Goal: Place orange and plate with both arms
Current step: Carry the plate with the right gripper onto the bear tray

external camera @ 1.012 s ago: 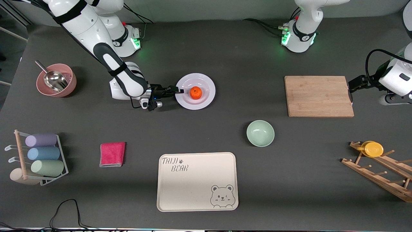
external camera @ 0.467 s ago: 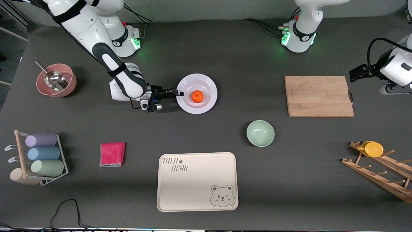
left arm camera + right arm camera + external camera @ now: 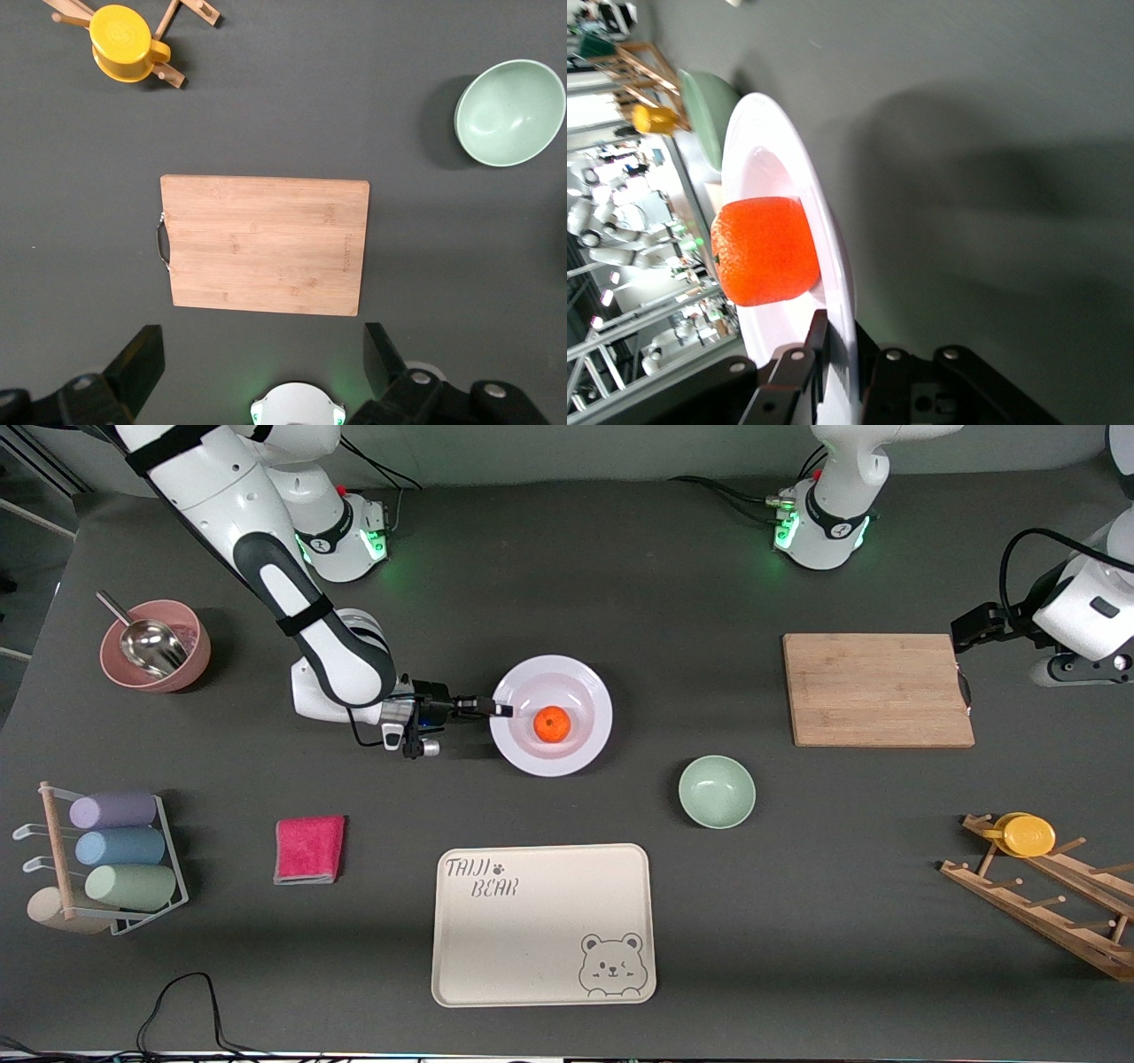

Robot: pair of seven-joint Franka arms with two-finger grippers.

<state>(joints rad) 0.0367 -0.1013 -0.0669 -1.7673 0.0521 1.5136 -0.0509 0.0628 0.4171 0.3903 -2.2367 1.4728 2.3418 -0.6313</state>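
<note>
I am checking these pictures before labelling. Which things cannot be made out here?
- Front view: the left end effector, too small and edge-on.
- Front view: whether the plate is lifted; looking straight down hides it.
- Right wrist view: the plate's underside; its rim hides it, under the orange.

**Colours on the dark grey table**

Bright orange (image 3: pixel 553 724) on a glossy white plate (image 3: pixel 586 755). Pale green bowl (image 3: pixel 717 791), cream tray (image 3: pixel 542 925) printed with a grey bear, light wooden board (image 3: pixel 881 689), pink cloth (image 3: pixel 308 849), yellow cup (image 3: pixel 1028 835).
</note>
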